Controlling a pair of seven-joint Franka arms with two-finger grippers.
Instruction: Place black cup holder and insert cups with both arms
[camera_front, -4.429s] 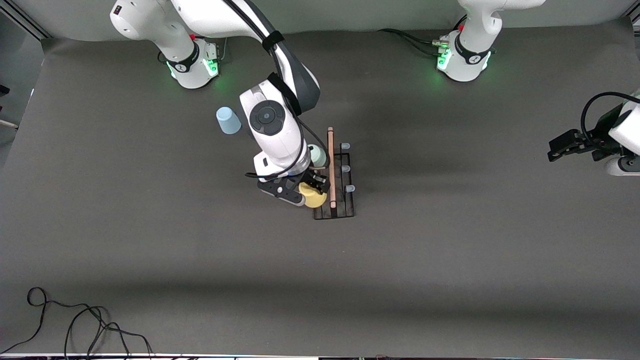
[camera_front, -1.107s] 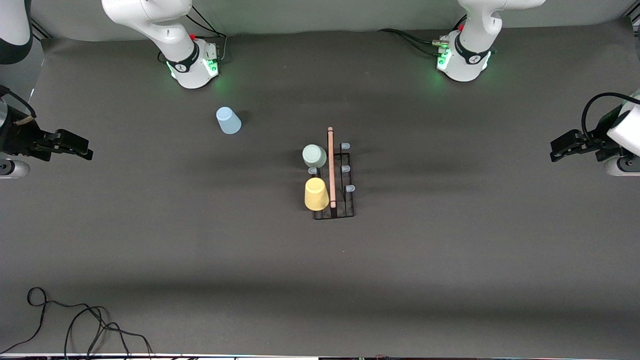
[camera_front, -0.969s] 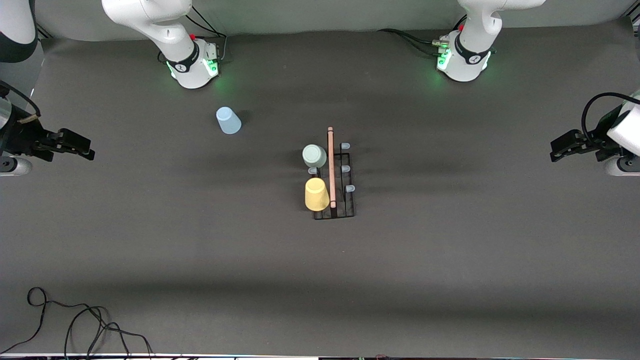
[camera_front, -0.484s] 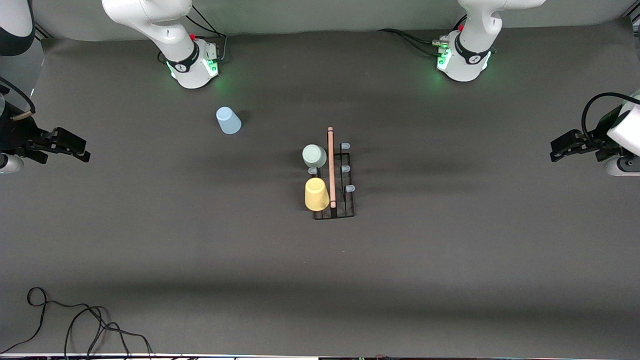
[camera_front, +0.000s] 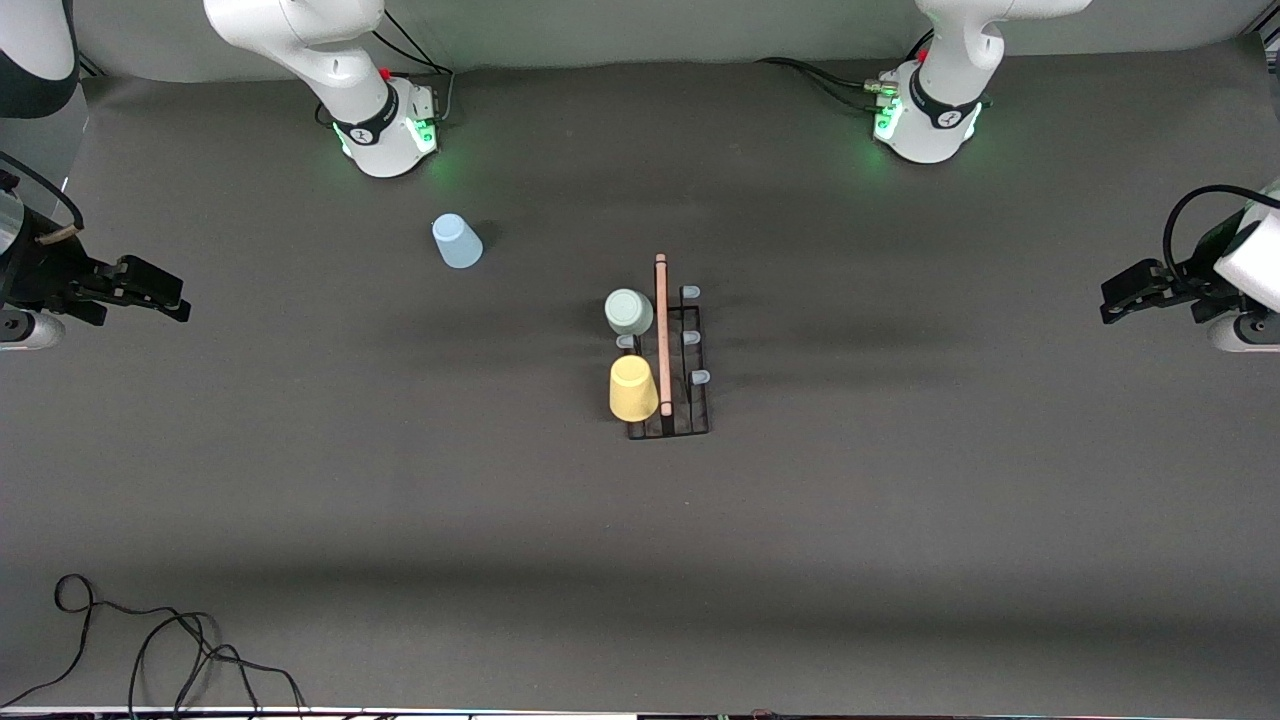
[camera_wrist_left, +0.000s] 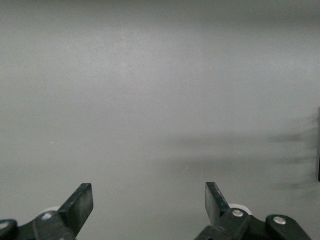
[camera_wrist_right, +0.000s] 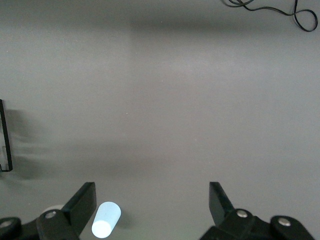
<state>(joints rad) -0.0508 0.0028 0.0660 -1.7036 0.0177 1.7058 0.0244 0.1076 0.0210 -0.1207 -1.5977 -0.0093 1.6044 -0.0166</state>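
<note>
the thin black wire cup holder (camera_front: 668, 360) stands mid-table with the pale green plastic tumbler (camera_front: 629, 312) and yellow tumbler (camera_front: 633, 388) inverted on its prongs, the light blue tumbler (camera_front: 457, 242) lying apart toward the right arm's base, seemingly awaiting pickup, while the left gripper (camera_front: 1113, 302) and right gripper (camera_front: 172, 302) hover wide-jawed and empty over the table's ends.

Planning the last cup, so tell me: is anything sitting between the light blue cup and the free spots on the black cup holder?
Nothing visible stands in the way. The light blue cup sits alone on bare table, and the black cup holder still has uncovered prongs. The pale green cup and yellow cup take two spots. Both the right claw and left claw wait open at the table's ends.
</note>
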